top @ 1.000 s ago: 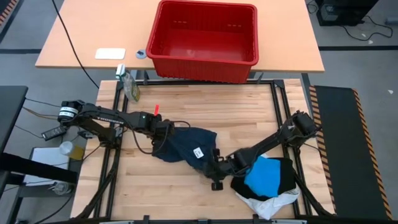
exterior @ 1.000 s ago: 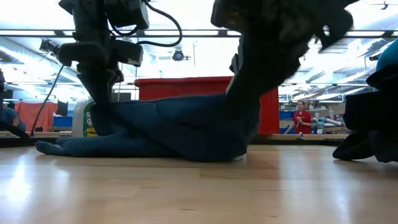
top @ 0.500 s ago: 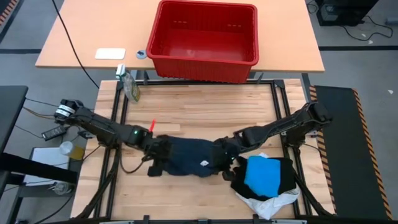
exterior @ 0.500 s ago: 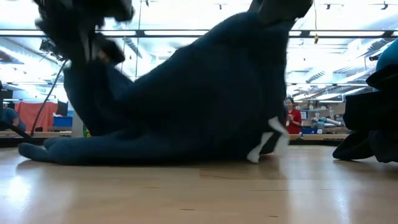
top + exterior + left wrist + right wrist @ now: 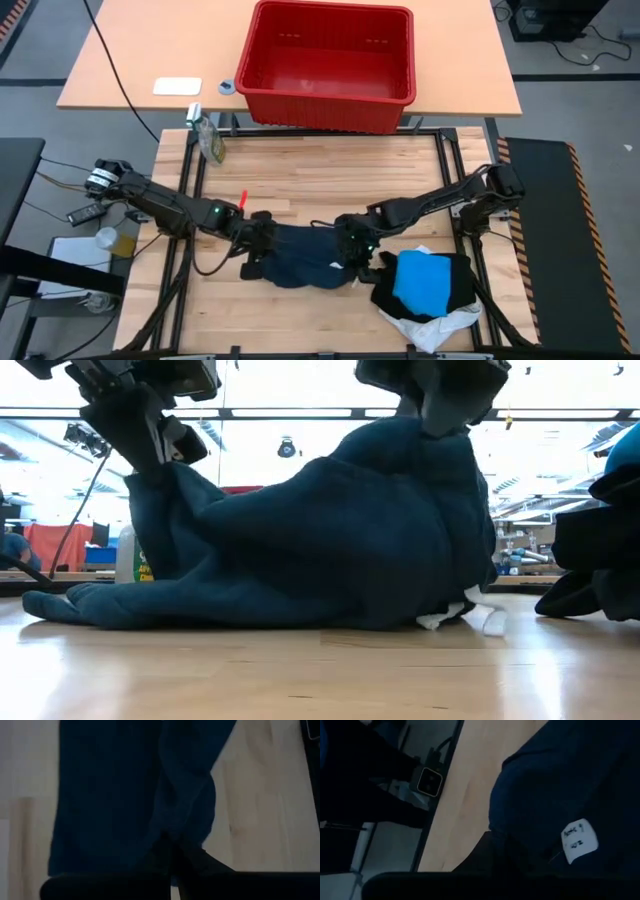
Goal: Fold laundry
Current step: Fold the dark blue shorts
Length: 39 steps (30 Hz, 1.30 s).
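- The dark navy garment, stretched wide a moment ago, now bunches mid-table between left hand and right hand.
- Both hands stay clamped on its edges, so a fold is under way.
- The blue garment waits on the black one nearby.

Red basket on far table; spray bottle.
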Each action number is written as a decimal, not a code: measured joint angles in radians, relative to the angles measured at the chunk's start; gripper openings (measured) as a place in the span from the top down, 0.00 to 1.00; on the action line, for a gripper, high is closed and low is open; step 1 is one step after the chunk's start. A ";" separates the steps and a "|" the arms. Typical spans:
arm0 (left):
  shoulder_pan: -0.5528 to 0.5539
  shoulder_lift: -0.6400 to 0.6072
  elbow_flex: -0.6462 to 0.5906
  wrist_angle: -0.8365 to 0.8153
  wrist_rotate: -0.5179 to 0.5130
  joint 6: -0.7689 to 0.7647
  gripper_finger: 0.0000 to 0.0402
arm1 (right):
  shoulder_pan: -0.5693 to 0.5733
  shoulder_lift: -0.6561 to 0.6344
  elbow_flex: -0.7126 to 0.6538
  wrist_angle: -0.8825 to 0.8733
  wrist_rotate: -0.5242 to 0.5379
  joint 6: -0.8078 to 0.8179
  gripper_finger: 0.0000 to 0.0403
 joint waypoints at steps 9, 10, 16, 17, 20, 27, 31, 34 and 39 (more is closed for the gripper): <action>0.057 -0.001 -0.015 -0.023 0.035 0.013 0.98 | -0.056 -0.001 -0.085 0.031 -0.030 0.121 0.95; 0.061 -0.001 -0.026 -0.039 0.037 -0.003 0.98 | -0.062 -0.001 -0.085 0.034 -0.028 0.138 0.95; 0.078 0.000 -0.072 -0.044 0.057 -0.111 0.98 | -0.107 -0.001 -0.085 0.035 -0.046 0.218 0.95; 0.078 0.000 -0.073 -0.044 0.056 -0.121 0.98 | -0.113 -0.001 -0.085 0.035 -0.048 0.228 0.95; 0.078 0.000 -0.076 -0.047 0.053 -0.118 0.98 | -0.131 -0.001 -0.085 0.038 -0.048 0.237 0.95; 0.078 0.000 -0.077 -0.047 -0.012 -0.105 0.98 | -0.186 -0.001 -0.085 0.050 -0.068 0.303 0.95; 0.086 -0.001 -0.109 -0.012 -0.053 -0.092 0.98 | -0.228 -0.001 -0.085 0.050 -0.068 0.322 0.95; 0.107 -0.001 -0.150 0.012 -0.063 -0.130 0.98 | -0.265 -0.001 -0.085 0.049 -0.076 0.310 0.95; 0.122 -0.001 -0.187 0.058 -0.064 -0.138 0.98 | -0.323 0.000 -0.085 0.035 -0.114 0.270 0.96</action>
